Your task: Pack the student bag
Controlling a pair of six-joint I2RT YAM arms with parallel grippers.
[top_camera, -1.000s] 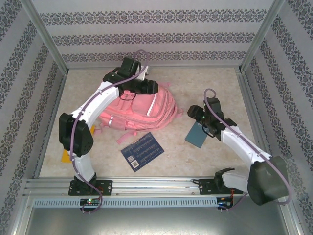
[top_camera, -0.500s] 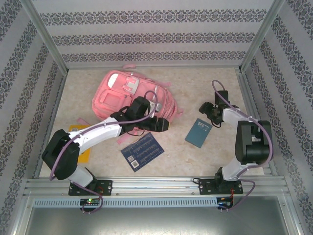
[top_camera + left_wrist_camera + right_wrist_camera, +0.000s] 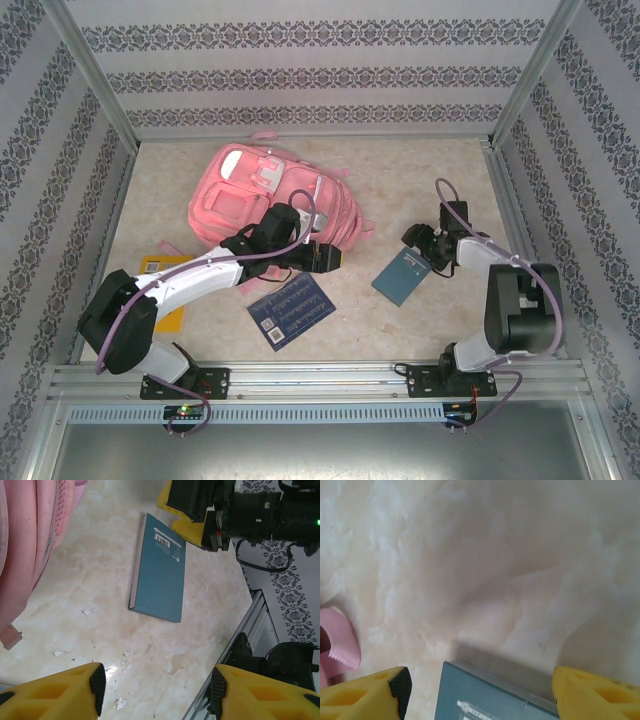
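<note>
The left gripper [image 3: 157, 686] is held partly open and empty over the table [image 3: 100, 630]. The right gripper [image 3: 480, 680] is spread wide, with the end of a teal book [image 3: 485, 702] framed between its fingers. The student bag [image 3: 250, 195] is laid flat at the table's far left, its long axis directed from far left to near right.

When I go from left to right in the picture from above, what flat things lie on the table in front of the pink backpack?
yellow flat thing → dark blue booklet → teal book
</note>
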